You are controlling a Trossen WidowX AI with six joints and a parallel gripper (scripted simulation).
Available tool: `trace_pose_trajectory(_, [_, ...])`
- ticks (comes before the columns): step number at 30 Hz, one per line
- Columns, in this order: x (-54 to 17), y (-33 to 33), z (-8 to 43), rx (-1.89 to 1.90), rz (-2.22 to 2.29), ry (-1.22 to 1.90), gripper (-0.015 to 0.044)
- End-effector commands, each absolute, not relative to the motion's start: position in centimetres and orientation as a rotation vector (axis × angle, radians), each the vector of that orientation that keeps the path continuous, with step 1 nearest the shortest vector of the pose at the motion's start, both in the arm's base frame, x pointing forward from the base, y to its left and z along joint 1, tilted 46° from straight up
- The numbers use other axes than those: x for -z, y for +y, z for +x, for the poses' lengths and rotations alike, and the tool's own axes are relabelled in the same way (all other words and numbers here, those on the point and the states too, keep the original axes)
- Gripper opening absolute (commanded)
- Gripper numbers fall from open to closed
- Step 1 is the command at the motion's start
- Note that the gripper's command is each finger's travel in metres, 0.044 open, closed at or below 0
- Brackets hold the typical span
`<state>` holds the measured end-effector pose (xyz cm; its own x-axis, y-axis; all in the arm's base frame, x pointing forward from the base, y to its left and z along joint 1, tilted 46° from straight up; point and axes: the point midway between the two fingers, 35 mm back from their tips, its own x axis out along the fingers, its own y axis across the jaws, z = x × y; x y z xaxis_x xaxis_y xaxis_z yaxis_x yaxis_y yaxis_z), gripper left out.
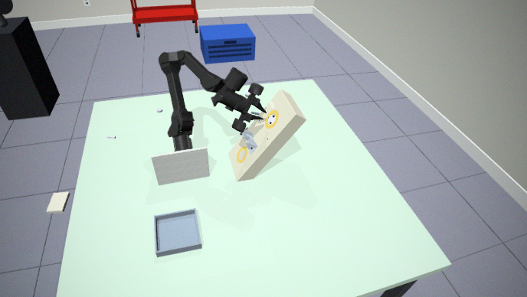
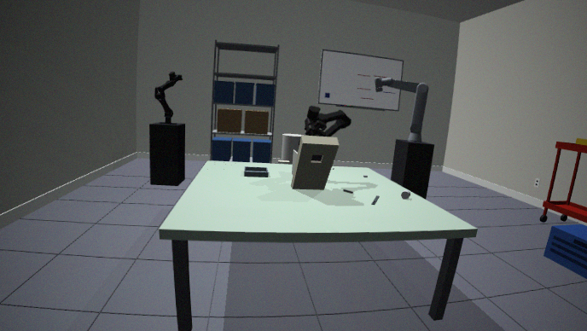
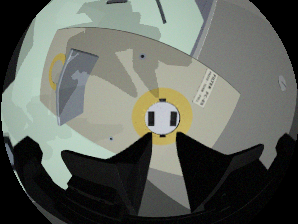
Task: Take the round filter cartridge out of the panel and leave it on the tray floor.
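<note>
The round white filter cartridge (image 1: pixel 271 120) (image 3: pixel 162 118) sits in the upper part of the tilted beige service panel (image 1: pixel 254 168) (image 2: pixel 313 176) (image 3: pixel 105 110), inside a yellow ring (image 3: pixel 139 117). Its two dark slots show side by side in the wrist view. My gripper (image 1: pixel 265 115) (image 3: pixel 164 136) is partly open, with a narrow gap and nothing between its fingertips. The tips are close in front of the cartridge's face, beside its lower edge in the wrist view. Whether they touch it cannot be told. The blue-grey tray (image 1: pixel 178 251) (image 2: pixel 256 174) stands on the table, away from the panel.
A translucent grey-blue flap (image 1: pixel 250 141) (image 3: pixel 76 92) sticks out from the panel near a second yellow ring (image 3: pixel 51 75). An upright pale board (image 1: pixel 181 168) stands before the arm's base. A small grey cylinder (image 2: pixel 405 194) and two dark strips (image 2: pixel 375 200) (image 2: pixel 348 191) lie near the panel.
</note>
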<state>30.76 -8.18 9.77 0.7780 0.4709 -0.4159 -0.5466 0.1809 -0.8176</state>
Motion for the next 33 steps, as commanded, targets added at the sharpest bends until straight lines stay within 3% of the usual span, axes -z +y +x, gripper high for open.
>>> trace_pose_trajectory(1, [-9.4, -7.8, 31.3, -0.721, -1.184, 0.079, 0.0113])
trace_pose_trajectory(33, [-8.3, -6.1, 33.7, -0.713, -1.181, 0.071, 0.0113])
